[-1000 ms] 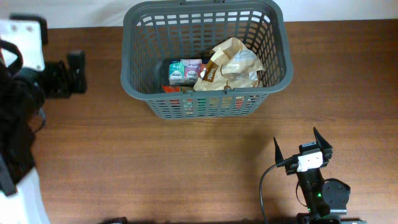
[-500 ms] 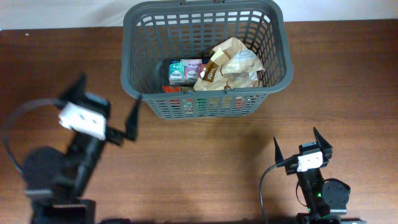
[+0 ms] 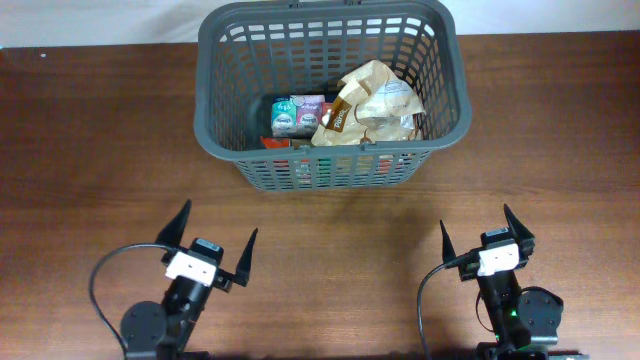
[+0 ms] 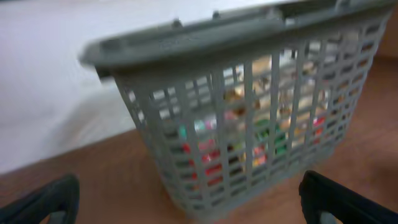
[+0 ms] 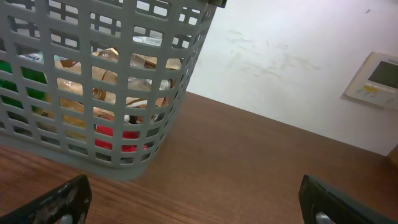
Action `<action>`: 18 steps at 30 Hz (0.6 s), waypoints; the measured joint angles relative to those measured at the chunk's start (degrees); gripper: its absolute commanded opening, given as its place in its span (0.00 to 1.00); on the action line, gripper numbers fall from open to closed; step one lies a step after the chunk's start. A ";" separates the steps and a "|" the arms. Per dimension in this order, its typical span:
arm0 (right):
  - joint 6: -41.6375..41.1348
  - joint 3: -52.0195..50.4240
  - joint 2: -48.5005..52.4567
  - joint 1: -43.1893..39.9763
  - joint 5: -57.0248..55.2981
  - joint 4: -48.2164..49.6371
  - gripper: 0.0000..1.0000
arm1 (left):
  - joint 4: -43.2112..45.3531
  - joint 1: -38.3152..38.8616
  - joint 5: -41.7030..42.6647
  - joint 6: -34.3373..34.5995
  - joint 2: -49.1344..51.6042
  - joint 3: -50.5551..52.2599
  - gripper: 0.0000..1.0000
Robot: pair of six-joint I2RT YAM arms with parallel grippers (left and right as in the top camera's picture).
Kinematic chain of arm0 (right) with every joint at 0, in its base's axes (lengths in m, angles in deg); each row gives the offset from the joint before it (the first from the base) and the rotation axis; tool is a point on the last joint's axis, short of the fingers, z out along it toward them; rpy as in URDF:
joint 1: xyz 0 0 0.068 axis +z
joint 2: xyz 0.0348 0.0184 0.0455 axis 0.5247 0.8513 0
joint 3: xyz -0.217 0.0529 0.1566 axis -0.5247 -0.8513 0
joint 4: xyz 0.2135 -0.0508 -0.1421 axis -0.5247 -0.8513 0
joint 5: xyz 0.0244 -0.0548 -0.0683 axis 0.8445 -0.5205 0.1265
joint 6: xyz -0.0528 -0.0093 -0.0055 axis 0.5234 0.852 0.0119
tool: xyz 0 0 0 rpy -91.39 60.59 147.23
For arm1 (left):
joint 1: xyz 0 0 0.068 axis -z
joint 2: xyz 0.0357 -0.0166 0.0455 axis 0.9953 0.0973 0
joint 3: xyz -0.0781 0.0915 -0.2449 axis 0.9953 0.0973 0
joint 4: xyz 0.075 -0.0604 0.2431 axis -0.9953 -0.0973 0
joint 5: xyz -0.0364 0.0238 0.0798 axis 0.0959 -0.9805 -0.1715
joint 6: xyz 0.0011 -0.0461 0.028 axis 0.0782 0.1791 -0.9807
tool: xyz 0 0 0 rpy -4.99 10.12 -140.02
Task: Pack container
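The basket (image 3: 325,172) stands upright at the far middle of the wooden desk (image 3: 100,150), its long side facing the two arms. It already holds a crumpled tan bag (image 3: 372,100) on the right and a few small boxes (image 3: 298,114) beside it on the left. The left pincer (image 3: 220,217) is up in the air near the front edge of the desk with its fingers spread wide and nothing between them. The right pincer (image 3: 475,215) is the same on the other side, fingers apart and empty. Both are well apart from the basket, and no loose item lies on the desk between them. The basket looks like stiff moulded plastic, probably light for its bulk even with these contents, so it would likely slide on the smooth wood if nudged. The thick rim looks like the firmest place to grip, and a finger could also hook into the slotted wall. The bag looks soft and crinkly, so it would crush under a hard squeeze.
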 measured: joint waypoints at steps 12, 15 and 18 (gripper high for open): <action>0.00 0.00 0.00 0.00 0.00 0.00 0.99 | 0.00 2.71 -0.20 0.00 -5.16 9.18 0.99; 0.02 0.00 0.00 0.00 0.00 0.00 0.99 | 0.11 2.91 -0.79 0.00 -6.45 9.18 0.99; 0.00 0.00 0.00 0.00 0.00 0.00 0.99 | 0.17 2.91 -1.40 0.00 -7.02 9.20 0.99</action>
